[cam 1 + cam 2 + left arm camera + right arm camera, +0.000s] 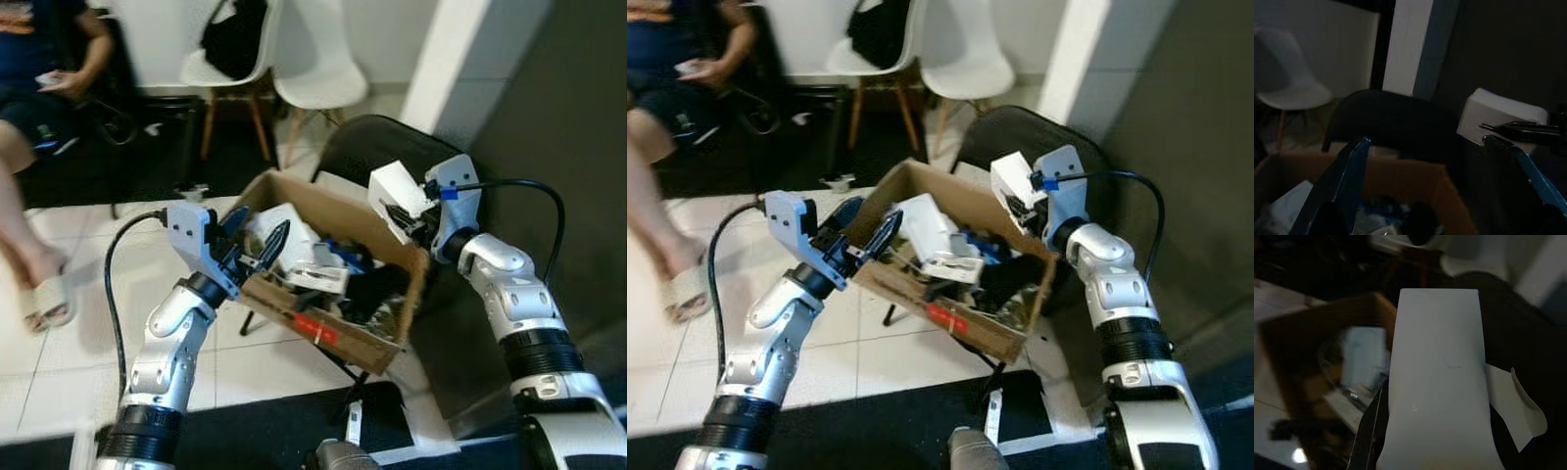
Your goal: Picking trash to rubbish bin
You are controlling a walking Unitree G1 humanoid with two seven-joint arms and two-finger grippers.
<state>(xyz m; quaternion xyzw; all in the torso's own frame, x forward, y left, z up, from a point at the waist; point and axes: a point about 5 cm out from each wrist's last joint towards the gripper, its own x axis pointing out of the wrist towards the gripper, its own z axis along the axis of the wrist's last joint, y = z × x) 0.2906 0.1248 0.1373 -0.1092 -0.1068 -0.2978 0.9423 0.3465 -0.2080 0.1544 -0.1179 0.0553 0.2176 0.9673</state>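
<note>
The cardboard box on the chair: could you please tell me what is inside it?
The cardboard box holds mixed trash: white cartons, blue scraps and dark pieces. Anything beneath that pile is covered.

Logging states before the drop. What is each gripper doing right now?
Left gripper: open, empty, at the cardboard box's near edge.
Right gripper: shut on a white box, above the cardboard box's far corner.

From the head we looked forward and down on the cardboard box [323,284] with both eyes, while each wrist camera peered closely along its own fingers over that same box [1376,181] from opposite sides.
</note>
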